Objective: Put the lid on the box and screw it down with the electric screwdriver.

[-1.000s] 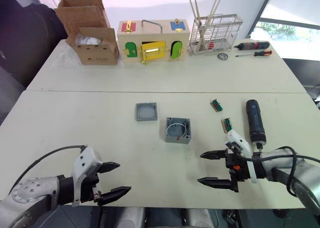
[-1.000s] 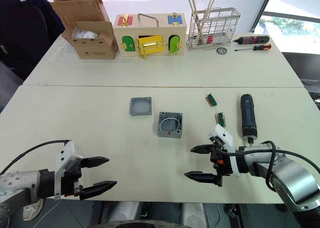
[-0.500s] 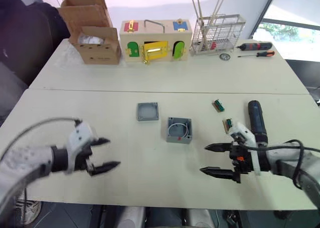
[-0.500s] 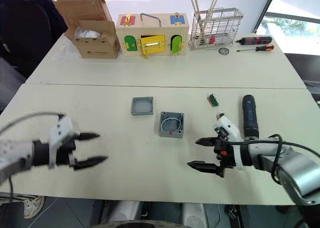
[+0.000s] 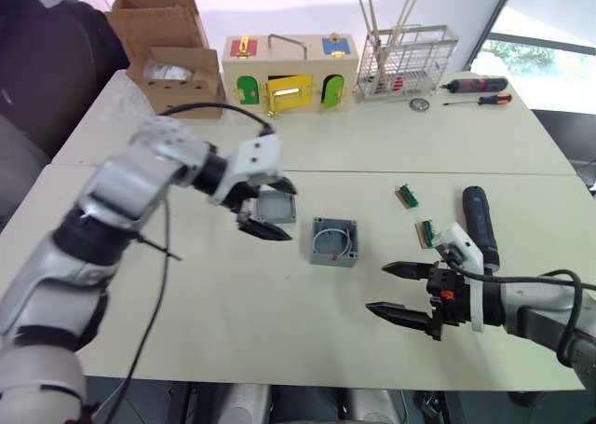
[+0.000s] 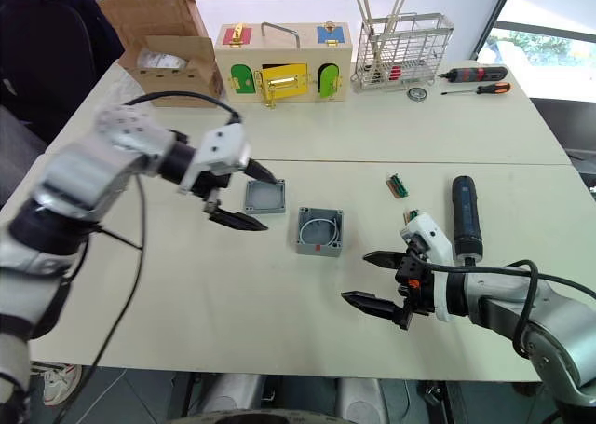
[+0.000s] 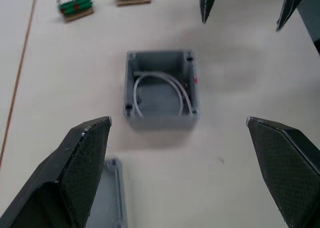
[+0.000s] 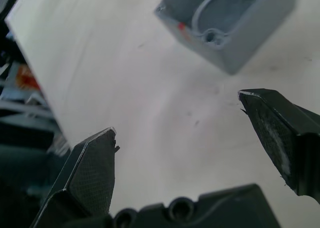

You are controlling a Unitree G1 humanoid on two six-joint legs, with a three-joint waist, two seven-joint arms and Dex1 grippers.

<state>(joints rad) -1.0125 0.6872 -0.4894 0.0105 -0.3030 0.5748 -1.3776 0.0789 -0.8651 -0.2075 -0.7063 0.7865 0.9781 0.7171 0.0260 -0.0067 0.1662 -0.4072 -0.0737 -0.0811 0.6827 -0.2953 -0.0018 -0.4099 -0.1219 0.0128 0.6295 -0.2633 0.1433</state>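
While left end effector [image 6: 240,197] gapes, lid [image 6: 264,197] seemingly untouched.

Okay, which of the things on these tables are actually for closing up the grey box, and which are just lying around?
For the job:
- lid
- box, open
- electric screwdriver

Lying about:
- cardboard box
- wooden latch box
- wire basket
- two hand screwdrivers
- two small green parts

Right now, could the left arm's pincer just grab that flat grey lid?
Probably yes. The left pincer is open and right beside the lid, which lies flat on the table, apart from the box, with nothing covering it.
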